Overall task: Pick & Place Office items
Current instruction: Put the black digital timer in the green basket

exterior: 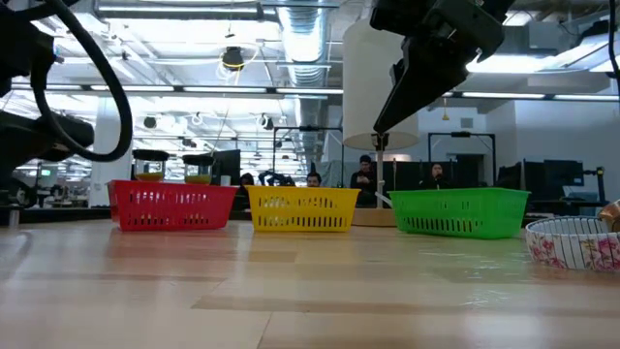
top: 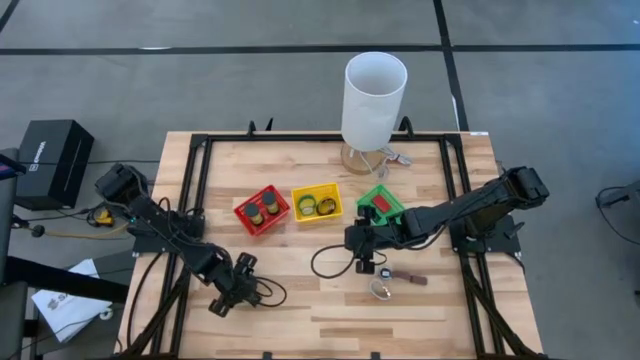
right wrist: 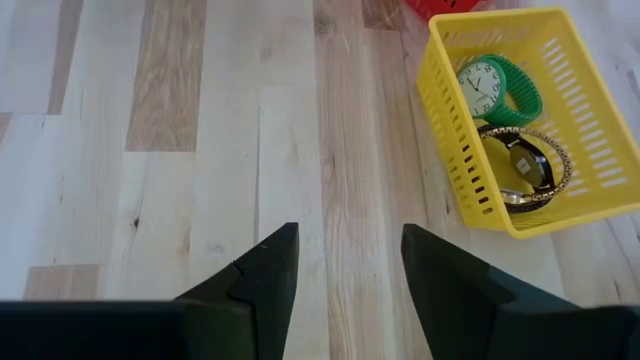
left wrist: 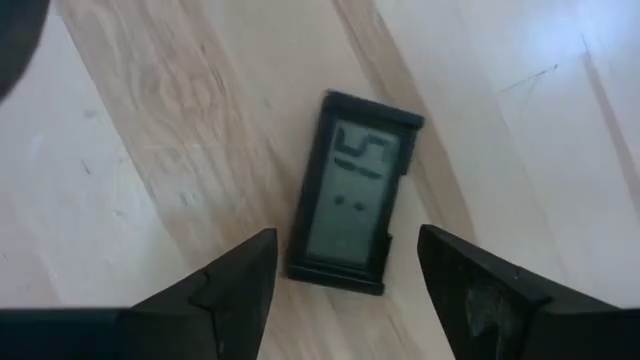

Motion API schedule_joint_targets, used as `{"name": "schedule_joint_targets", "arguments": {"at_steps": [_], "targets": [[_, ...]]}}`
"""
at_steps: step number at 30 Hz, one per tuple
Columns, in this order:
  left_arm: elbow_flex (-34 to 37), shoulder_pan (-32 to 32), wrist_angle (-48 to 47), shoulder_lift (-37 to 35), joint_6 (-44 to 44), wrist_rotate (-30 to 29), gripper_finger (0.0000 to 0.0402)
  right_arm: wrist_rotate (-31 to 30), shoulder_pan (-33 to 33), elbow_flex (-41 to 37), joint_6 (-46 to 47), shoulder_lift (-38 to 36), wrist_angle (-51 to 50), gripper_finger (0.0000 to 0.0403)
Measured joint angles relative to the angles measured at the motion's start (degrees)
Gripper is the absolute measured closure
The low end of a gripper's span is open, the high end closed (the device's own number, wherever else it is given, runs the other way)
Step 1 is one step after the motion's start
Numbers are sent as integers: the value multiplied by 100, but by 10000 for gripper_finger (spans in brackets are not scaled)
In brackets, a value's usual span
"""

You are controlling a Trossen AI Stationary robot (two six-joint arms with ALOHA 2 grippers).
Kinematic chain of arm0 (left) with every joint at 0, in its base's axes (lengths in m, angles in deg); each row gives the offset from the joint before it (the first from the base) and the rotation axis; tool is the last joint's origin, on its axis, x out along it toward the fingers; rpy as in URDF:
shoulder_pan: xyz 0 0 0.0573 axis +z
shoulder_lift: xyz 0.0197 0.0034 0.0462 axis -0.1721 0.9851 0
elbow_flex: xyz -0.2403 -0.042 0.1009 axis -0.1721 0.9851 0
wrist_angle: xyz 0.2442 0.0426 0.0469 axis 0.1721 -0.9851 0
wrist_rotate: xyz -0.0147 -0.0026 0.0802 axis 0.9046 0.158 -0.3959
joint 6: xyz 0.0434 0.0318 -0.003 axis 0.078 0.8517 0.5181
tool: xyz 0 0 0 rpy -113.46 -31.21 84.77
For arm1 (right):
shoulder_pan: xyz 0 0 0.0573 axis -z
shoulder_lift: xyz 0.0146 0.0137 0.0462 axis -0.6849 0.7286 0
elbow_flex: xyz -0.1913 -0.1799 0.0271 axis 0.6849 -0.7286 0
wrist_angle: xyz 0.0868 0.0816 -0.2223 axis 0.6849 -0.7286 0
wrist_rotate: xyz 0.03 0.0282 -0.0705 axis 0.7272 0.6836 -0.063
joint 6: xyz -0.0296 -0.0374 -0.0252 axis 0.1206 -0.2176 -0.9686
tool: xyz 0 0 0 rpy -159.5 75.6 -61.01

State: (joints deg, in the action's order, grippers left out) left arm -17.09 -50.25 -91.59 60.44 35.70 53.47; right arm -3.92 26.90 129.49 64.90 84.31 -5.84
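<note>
Pale wooden bench carries a small digital clock lying flat between the left gripper's wide-spread fingers, seemingly lined up for picking, while the right gripper, fingers apart and empty, waits beside the yellow basket.

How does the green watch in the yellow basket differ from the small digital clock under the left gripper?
The green watch has a round white dial with hands and a green strap; the digital clock is a black rectangle with a grey screen. The watch lies in the yellow basket beside a metal-band watch; the clock lies flat on the bare table, between the open left gripper's fingers. Both show the time.
</note>
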Motion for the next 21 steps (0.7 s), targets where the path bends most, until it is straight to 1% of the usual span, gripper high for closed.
{"name": "schedule_joint_targets", "arguments": {"at_steps": [6, 11, 15, 18, 21], "targets": [[0, -17, 24, 7, -2, -211, 166, 0, 32, 0, 0, 0, 0, 232], [36, -37, 137, 216, 0, -213, 166, 0, 34, 0, 0, 0, 22, 232], [63, -119, 242, 388, 110, -332, 167, 0, 34, 0, 0, 0, 33, 232], [72, -142, 276, 349, 134, -462, 182, 0, 35, 0, -2, 0, 42, 232], [81, -135, 299, 263, 137, -475, 212, 0, 93, 0, -19, 0, 38, 232]]}}
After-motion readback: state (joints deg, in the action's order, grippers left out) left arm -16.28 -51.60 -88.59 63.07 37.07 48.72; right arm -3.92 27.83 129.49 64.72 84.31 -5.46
